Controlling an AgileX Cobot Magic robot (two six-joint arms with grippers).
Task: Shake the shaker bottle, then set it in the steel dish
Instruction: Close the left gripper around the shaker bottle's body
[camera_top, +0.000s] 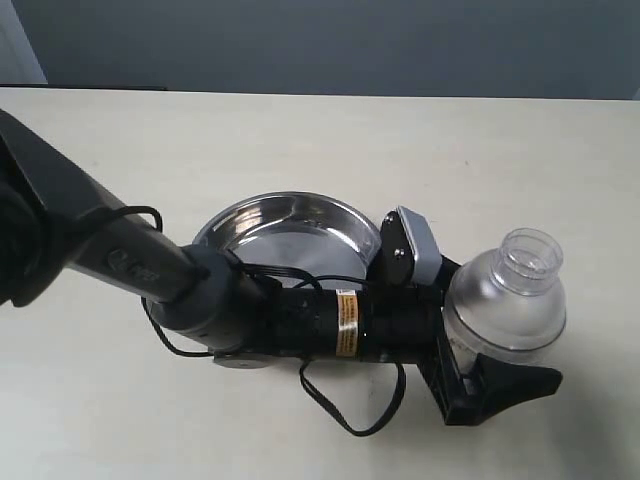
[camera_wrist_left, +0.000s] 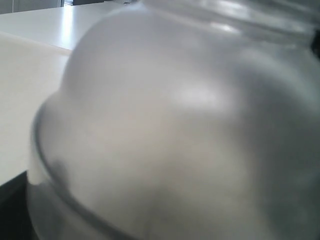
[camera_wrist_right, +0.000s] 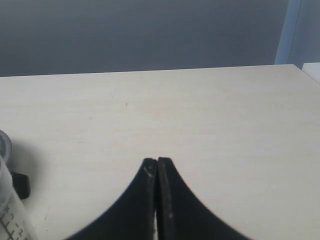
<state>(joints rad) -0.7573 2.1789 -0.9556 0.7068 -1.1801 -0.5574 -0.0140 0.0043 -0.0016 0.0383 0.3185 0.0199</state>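
The shaker bottle (camera_top: 505, 295) stands upright at the right of the table, its frosted dome and clear cap facing up. My left gripper (camera_top: 515, 335) has reached across and is open around the bottle's body. One black finger (camera_top: 510, 385) shows on the near side and the other is hidden behind the bottle. The frosted dome of the bottle (camera_wrist_left: 175, 125) fills the left wrist view. The steel dish (camera_top: 290, 235) sits just left of the bottle, partly covered by the left arm, with nothing in it. My right gripper (camera_wrist_right: 157, 161) is shut on nothing over bare table.
Black cables (camera_top: 345, 410) loop from the left arm toward the table's front. A clear edge of the bottle (camera_wrist_right: 6, 200) and a black fingertip (camera_wrist_right: 20, 185) show at the side of the right wrist view. The table's far edge (camera_wrist_right: 150, 71) meets a grey wall.
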